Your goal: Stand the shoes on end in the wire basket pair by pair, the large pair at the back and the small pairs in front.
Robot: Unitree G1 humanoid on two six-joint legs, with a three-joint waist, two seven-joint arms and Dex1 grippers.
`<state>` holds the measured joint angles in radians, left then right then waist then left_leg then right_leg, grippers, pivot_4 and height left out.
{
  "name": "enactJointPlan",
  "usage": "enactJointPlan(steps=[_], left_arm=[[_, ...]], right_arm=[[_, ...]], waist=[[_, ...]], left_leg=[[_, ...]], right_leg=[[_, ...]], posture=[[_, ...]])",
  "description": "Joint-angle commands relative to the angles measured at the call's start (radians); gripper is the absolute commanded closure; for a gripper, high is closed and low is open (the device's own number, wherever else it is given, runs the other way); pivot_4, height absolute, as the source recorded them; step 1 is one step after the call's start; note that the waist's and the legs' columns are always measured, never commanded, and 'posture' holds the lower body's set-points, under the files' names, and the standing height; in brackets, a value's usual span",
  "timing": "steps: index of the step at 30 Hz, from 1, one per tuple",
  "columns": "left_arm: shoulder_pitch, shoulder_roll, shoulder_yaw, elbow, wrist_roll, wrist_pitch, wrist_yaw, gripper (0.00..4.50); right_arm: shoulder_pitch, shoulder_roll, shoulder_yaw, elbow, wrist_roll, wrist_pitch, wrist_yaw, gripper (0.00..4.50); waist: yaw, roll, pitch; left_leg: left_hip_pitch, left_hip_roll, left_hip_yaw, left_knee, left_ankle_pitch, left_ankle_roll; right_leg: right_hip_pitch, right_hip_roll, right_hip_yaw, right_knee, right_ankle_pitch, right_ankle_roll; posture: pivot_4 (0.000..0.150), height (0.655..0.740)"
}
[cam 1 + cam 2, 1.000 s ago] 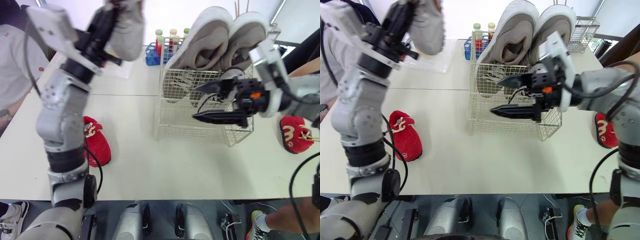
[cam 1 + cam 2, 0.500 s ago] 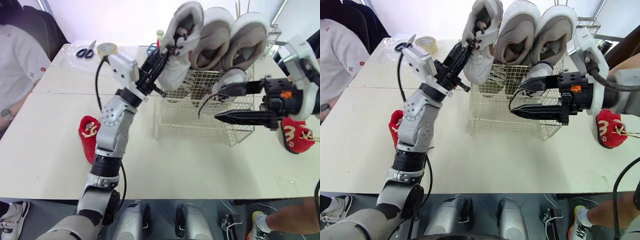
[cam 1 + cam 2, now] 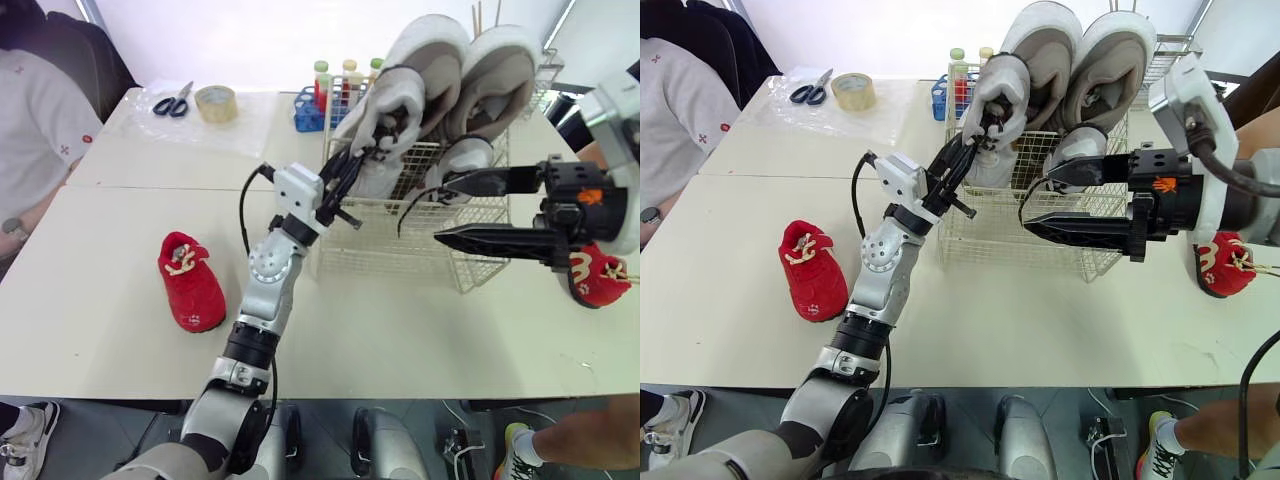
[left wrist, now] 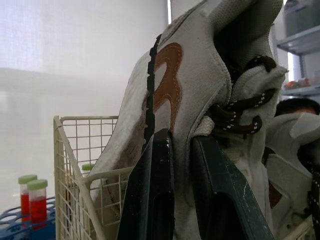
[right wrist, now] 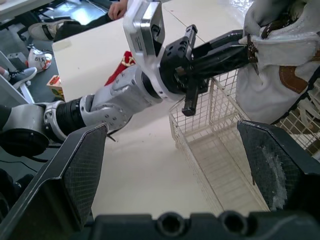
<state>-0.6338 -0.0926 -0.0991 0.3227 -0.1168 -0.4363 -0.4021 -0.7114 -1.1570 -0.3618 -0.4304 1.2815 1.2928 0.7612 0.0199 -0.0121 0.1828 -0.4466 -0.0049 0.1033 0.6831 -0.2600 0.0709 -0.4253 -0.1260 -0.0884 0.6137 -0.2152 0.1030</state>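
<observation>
My left gripper (image 3: 347, 176) is shut on a small white shoe (image 3: 387, 125), gripping its collar by the brown laces (image 4: 235, 117). It holds the shoe toe down over the left front corner of the wire basket (image 3: 400, 246). Two large beige shoes (image 3: 440, 60) stand on end at the basket's back. Another small white shoe (image 3: 465, 156) stands in the basket's right part. Just in front of the basket my right gripper (image 3: 442, 210) is open, fingers (image 5: 85, 165) wide apart and holding nothing. One red shoe (image 3: 190, 280) lies on the table at the left, another red shoe (image 3: 600, 275) at the right.
A blue rack of test tubes (image 3: 318, 100) stands behind the basket. Scissors (image 3: 170, 101) and a tape roll (image 3: 215, 100) lie at the back left. A person (image 3: 30, 120) sits at the table's left end. A second wire rack (image 3: 547, 70) stands at the back right.
My left arm has swung the small white shoe down from high on the left to the basket's left front corner. My right gripper stays open and has drawn slightly right.
</observation>
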Motion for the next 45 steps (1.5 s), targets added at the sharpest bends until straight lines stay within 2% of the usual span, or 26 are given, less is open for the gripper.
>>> enactJointPlan(steps=[1,4,5,8,11,20,25,27,29,30,34,37,38,39,42,45], left_arm=[[0.043,-0.014,-0.019,-0.014,-0.002,0.046,0.012,3.98],[0.094,-0.011,-0.034,-0.092,-0.018,0.112,0.006,3.98],[0.116,-0.007,-0.039,-0.127,-0.026,0.143,0.003,3.74],[0.174,0.005,-0.041,-0.236,-0.058,0.237,0.000,2.65],[0.233,0.027,-0.046,-0.344,-0.091,0.332,-0.008,1.15],[0.380,0.144,-0.066,-0.648,-0.199,0.589,-0.047,1.15],[0.365,0.193,0.004,-0.811,-0.275,0.743,0.009,1.15],[0.344,0.273,0.058,-0.879,-0.352,0.813,-0.031,1.15],[0.309,0.373,0.113,-0.904,-0.412,0.873,-0.083,0.57],[0.272,0.437,0.171,-0.881,-0.451,0.896,-0.116,0.12],[0.197,0.582,0.332,-0.812,-0.680,1.023,-0.183,0.05],[0.190,0.647,0.412,-0.765,-0.949,1.193,-0.202,0.05],[0.202,0.679,0.412,-0.765,-1.023,1.253,-0.231,0.05],[0.221,0.694,0.390,-0.773,-1.034,1.273,-0.259,0.05],[0.264,0.691,0.293,-0.820,-1.024,1.285,-0.311,0.05],[0.303,0.666,0.168,-0.890,-0.962,1.258,-0.350,0.05]], right_arm=[[0.002,0.001,-0.022,-0.012,0.017,-0.038,-0.012,0.00],[0.015,0.004,-0.021,-0.014,0.016,-0.056,-0.013,0.00],[0.021,0.007,-0.019,-0.016,0.014,-0.063,-0.013,0.00],[0.036,0.019,-0.011,-0.017,0.007,-0.086,-0.011,0.00],[0.047,0.024,-0.004,-0.016,-0.001,-0.106,-0.006,0.00],[0.056,0.042,0.044,0.010,-0.033,-0.152,0.029,0.00],[0.080,0.051,0.042,0.016,-0.004,-0.146,0.037,0.00],[0.096,0.054,0.023,0.026,0.020,-0.137,0.026,0.00],[0.097,0.049,-0.005,0.059,0.046,-0.134,0.027,0.00],[0.080,0.041,-0.025,0.094,0.054,-0.136,0.022,0.00],[0.051,-0.012,-0.162,0.248,0.109,-0.110,-0.036,0.00],[0.129,-0.040,-0.356,0.367,0.108,-0.067,-0.105,0.00],[0.150,-0.033,-0.405,0.382,0.091,-0.075,-0.145,0.00],[0.158,-0.005,-0.433,0.379,0.034,-0.125,-0.225,0.00],[0.193,0.092,-0.475,0.317,-0.136,-0.283,-0.420,0.00],[0.372,0.204,-0.531,0.156,-0.313,-0.364,-0.552,0.00]], waist=[[0.000,0.001,-0.001],[0.000,0.003,-0.002],[0.000,0.003,-0.002],[-0.001,0.005,-0.003],[-0.001,0.006,-0.003],[-0.006,0.007,-0.004],[-0.006,0.007,-0.003],[-0.007,0.007,-0.003],[-0.008,0.008,-0.003],[-0.008,0.009,-0.003],[-0.006,0.011,-0.002],[-0.002,0.010,-0.002],[-0.004,0.010,-0.002],[-0.007,0.010,-0.002],[-0.010,0.011,-0.003],[-0.001,0.011,-0.003]], left_leg=[[0.000,0.000,0.000,0.000,0.000,0.000],[0.001,0.000,0.000,0.000,0.000,0.001],[0.001,0.000,0.000,0.000,0.000,0.001],[0.001,0.000,0.000,0.000,0.000,0.001],[0.001,0.000,0.000,0.001,0.000,0.001],[0.001,0.000,0.000,0.000,0.000,0.001],[0.000,0.000,0.000,0.000,-0.001,0.001],[0.000,0.000,-0.001,0.000,-0.001,0.001],[0.000,0.000,-0.001,0.000,0.000,0.000],[0.001,0.000,-0.001,0.000,0.000,0.000],[0.000,0.000,-0.001,0.000,0.001,-0.002],[0.000,0.000,-0.001,0.000,0.003,-0.006],[0.000,-0.001,0.000,0.000,0.003,-0.006],[0.000,-0.001,0.000,0.000,0.003,-0.005],[0.002,-0.001,0.003,0.000,0.003,-0.006],[0.003,0.000,0.003,0.000,0.004,-0.009]], right_leg=[[0.000,0.000,0.000,0.000,0.000,0.000],[0.001,0.000,0.000,0.000,0.000,0.000],[0.001,0.000,0.000,0.000,0.000,0.000],[0.001,0.000,0.000,0.000,0.000,0.000],[0.001,0.000,0.000,0.000,0.000,0.000],[0.001,0.000,0.000,0.000,-0.002,-0.003],[0.001,0.000,0.000,-0.001,-0.002,-0.003],[0.001,0.000,0.000,-0.001,-0.002,-0.004],[0.000,0.001,0.000,0.000,-0.002,-0.004],[0.000,0.001,0.000,0.000,-0.002,-0.004],[0.000,0.002,0.000,0.000,-0.002,-0.004],[0.001,0.002,0.000,-0.003,-0.002,-0.004],[0.002,0.001,0.000,-0.003,-0.002,-0.003],[0.002,0.002,0.000,-0.004,-0.002,-0.003],[0.002,0.002,0.001,-0.003,0.000,0.000],[0.003,0.006,0.001,-0.001,0.000,0.000]], posture=[[0.150,0.7371],[0.150,0.7371],[0.150,0.7371],[0.150,0.7371],[0.150,0.7371],[0.150,0.7371],[0.150,0.7371],[0.150,0.7371],[0.150,0.7371],[0.150,0.7371],[0.150,0.7371],[0.150,0.7371],[0.150,0.7371],[0.150,0.7371],[0.150,0.7371],[0.150,0.7371]])
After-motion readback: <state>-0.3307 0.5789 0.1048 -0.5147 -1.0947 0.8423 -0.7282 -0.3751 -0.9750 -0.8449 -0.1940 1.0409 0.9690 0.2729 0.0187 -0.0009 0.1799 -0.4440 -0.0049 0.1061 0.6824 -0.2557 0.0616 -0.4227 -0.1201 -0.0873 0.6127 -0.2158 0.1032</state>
